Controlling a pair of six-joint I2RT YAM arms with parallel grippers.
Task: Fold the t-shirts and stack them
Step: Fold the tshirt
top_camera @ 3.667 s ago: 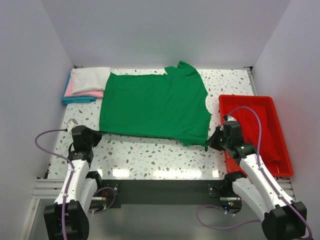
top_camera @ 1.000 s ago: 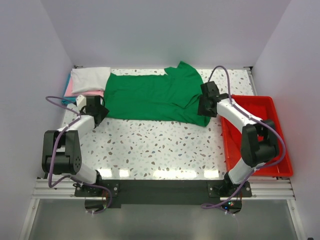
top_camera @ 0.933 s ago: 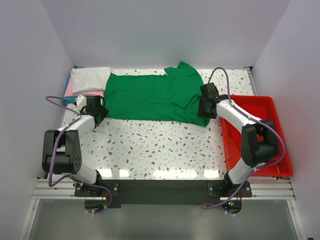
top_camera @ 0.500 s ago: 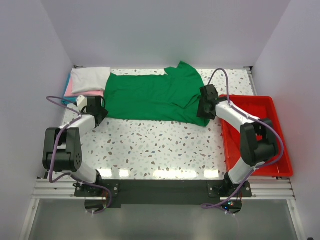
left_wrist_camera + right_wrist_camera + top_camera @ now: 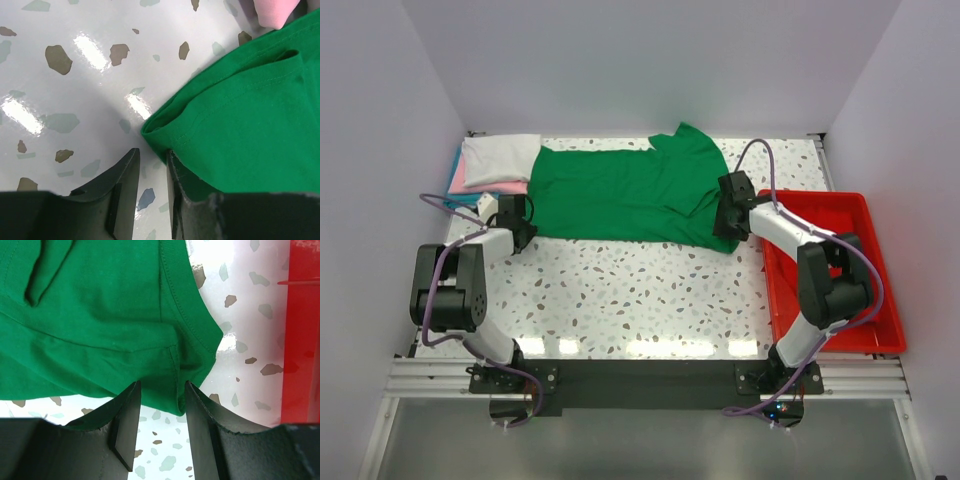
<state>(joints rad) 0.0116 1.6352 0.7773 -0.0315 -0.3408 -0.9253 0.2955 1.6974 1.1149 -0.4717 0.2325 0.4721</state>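
The bright green t-shirt (image 5: 630, 195) lies folded in half lengthwise across the far half of the table. My left gripper (image 5: 523, 225) sits at its left fold corner. In the left wrist view the jaws (image 5: 152, 162) are slightly apart over bare table, and the green hem (image 5: 250, 110) starts just ahead of them. My right gripper (image 5: 723, 228) is at the shirt's right near corner. Its jaws (image 5: 162, 400) are open with the hem (image 5: 100, 315) between the fingertips. Folded white (image 5: 500, 158), pink (image 5: 498, 187) and teal (image 5: 460, 198) shirts are stacked at the far left.
A red plastic tray (image 5: 810, 194) stands along the right side and also shows in the right wrist view (image 5: 300, 340). Pink cloth (image 5: 272, 10) shows at the top of the left wrist view. White walls enclose the speckled table (image 5: 640, 290).
The shirt's near edge has been moved somewhat farther back and laid down, so it lies about a quarter less deep. Both grippers moved with it and shifted only slightly in the last second.
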